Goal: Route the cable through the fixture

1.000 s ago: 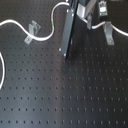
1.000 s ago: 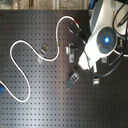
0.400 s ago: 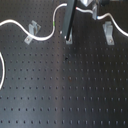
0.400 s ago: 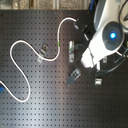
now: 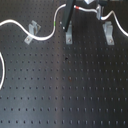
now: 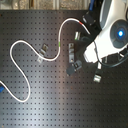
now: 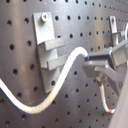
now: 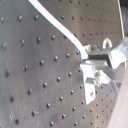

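The white cable (image 6: 20, 47) winds from the second exterior view's left, past a small metal clip (image 6: 43, 50), carries a green band (image 6: 60, 45) and a red band (image 6: 81, 22), and ends at the arm. My gripper (image 7: 100, 64) is shut on the cable (image 7: 65, 67) and holds it just beside an upright metal clip fixture (image 7: 47, 45); the cable lies across the front of its prongs. In the first exterior view the gripper (image 5: 67, 25) hangs between the middle and right fixtures, with the green band (image 5: 54, 23) to its left. The second wrist view shows the cable (image 8: 55, 22) running into the fingers (image 8: 95, 62).
More metal clips are bolted to the black perforated board: one at the first exterior view's left (image 5: 32, 31), one at its right (image 5: 107, 32), and a further one in the first wrist view (image 7: 114, 25). The white arm body (image 6: 112, 35) covers the second exterior view's right.
The arm has moved toward the second exterior view's right, taking the held end of the cable with it; in the first exterior view the gripper has risen a little.
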Robot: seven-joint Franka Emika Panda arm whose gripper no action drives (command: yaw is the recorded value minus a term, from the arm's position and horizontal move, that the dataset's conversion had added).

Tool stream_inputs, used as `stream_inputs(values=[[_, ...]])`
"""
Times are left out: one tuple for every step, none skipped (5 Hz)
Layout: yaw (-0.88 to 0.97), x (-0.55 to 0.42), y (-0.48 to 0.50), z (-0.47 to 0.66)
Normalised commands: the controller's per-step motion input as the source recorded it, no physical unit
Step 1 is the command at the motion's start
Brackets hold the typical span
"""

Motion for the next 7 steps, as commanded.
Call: stream_inputs(values=[[0.69,0.115,-0.154,0.16],[0.64,0.095,-0.212,0.18],[0.56,0.091,-0.27,0.17],[0.53,0.085,-0.259,0.1],[0.49,0.061,-0.093,0.07],[0.49,0.07,0.217,0.09],[0.54,0.098,0.256,0.08]])
